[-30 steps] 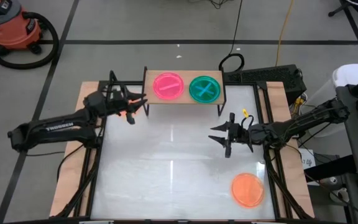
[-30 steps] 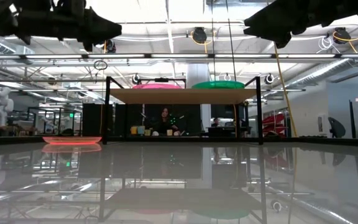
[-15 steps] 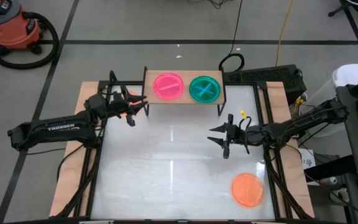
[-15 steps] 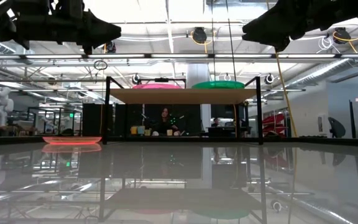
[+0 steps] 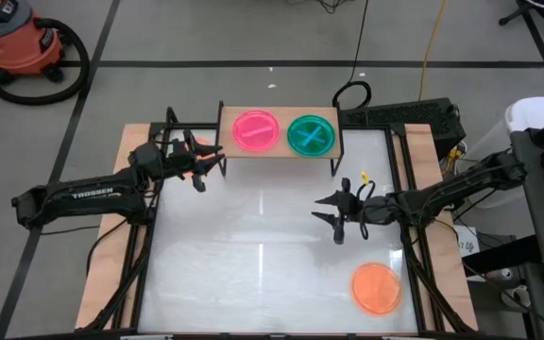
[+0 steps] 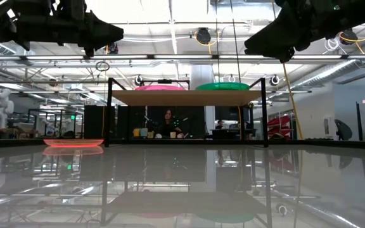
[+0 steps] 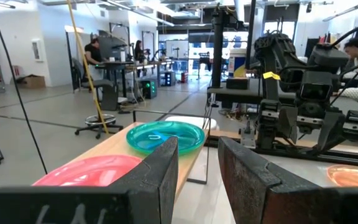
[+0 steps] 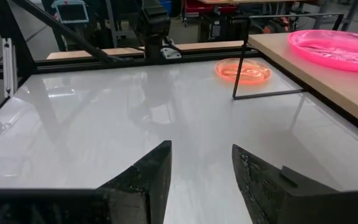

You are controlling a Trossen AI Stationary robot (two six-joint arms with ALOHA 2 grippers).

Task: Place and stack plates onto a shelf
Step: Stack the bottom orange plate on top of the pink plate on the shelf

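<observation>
The shelf stands at the table's far edge, with a pink plate and a green plate lying side by side on its wooden top. One orange plate lies flat on the table near the right front. Another orange plate lies by the shelf's left legs, under my left gripper. That gripper is open and hovers at the shelf's left end. My right gripper is open and hangs above the table's middle right, between the shelf and the near orange plate. No blue plates show.
The white table top lies bare in the middle and near left. The shelf's thin black legs stand close to the far orange plate. Black frame rails run along both table sides. People and benches show in the room beyond.
My right gripper has moved a little toward the table's left and near edge and has tipped its fingers slightly downward. It has stayed open. The plates and the shelf have not moved.
</observation>
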